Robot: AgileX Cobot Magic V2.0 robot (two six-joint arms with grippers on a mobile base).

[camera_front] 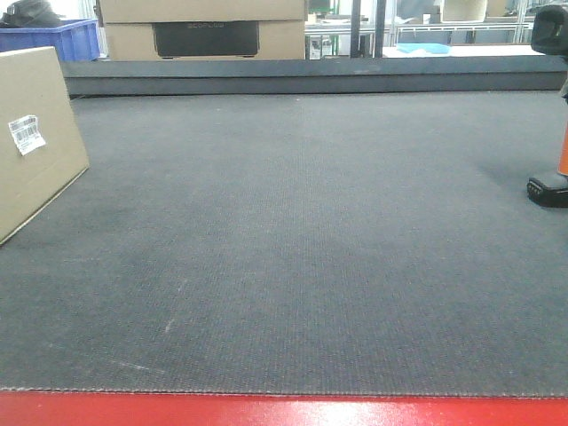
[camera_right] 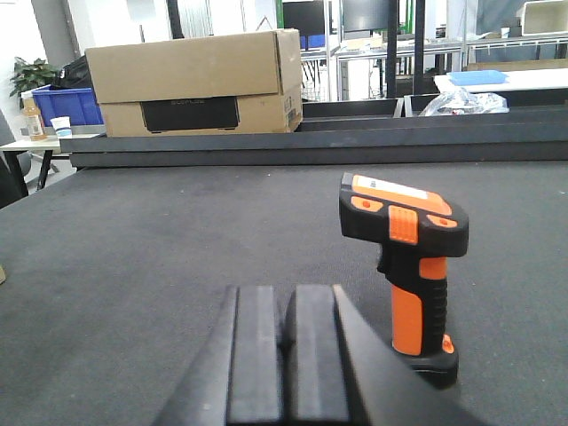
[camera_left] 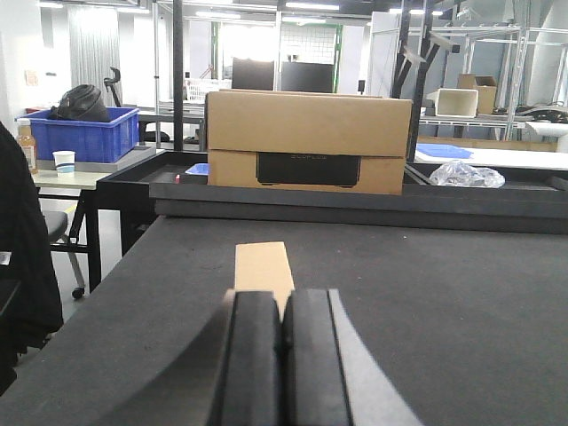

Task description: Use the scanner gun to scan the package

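The package [camera_front: 40,133] is a tan cardboard box standing tilted at the table's left edge, with a small white label [camera_front: 26,134] on its broad face. In the left wrist view its narrow tan edge [camera_left: 262,264] shows just beyond my left gripper [camera_left: 282,297], which is shut and empty, low over the mat. The scanner gun [camera_right: 411,257] stands upright on its black foot, just right of my right gripper [camera_right: 286,293], which is shut and empty. The scanner's foot also shows at the front view's right edge [camera_front: 548,189]. Neither gripper shows in the front view.
Large cardboard boxes with a dark printed panel [camera_front: 204,35] sit behind a raised black rail [camera_front: 311,78] at the back of the dark mat. A blue crate [camera_front: 55,37] stands at the back left. The table's red front edge [camera_front: 284,412] is nearest.
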